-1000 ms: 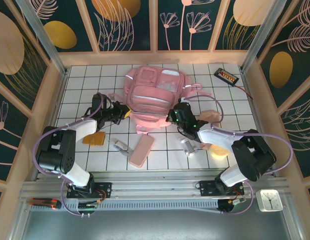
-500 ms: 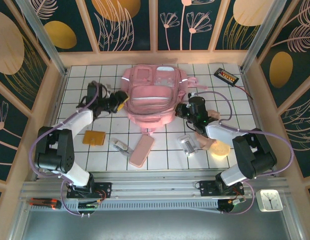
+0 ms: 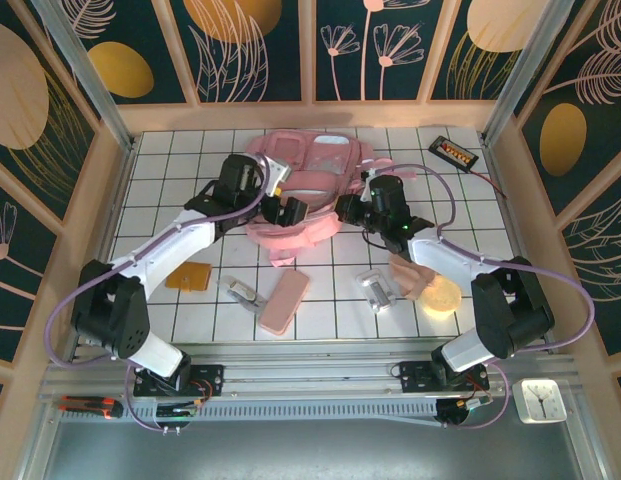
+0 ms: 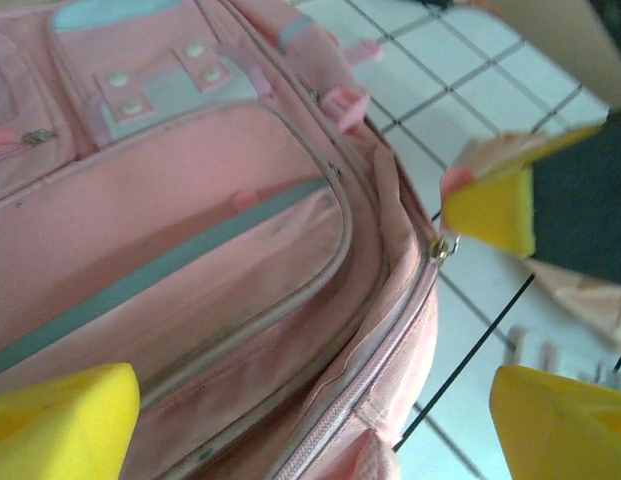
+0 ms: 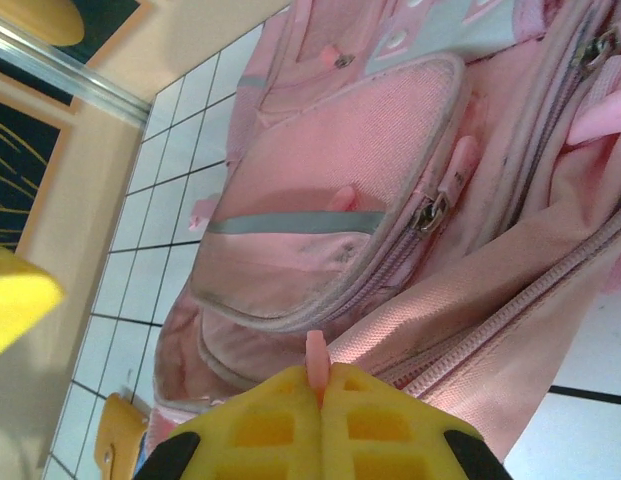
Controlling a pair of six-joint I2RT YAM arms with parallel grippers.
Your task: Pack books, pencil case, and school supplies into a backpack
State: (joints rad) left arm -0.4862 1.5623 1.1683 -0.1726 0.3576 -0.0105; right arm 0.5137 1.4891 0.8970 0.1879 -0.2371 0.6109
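Top external, loose supplies: orange pad (image 3: pixel 188 277), silver clip pieces (image 3: pixel 244 295) and pencil case (image 3: pixel 283 302) lie on the tiled table (image 3: pixel 170 160), just on the near side of the backpack (image 3: pixel 308 180), not yet packed.
Left gripper (image 3: pixel 293 212): jaws spread wide, empty, hovering over the bag's front pocket.
Backpack state: lies flat mid-table; its main zip looks mostly closed.
Right gripper (image 3: pixel 344 208): pinched on a pink zip tab (image 5: pixel 316 352) at the bag's right edge.
Step in hand: probably opening the bag.
Next move: draw the tab along the zip while the left claw pins the fabric.
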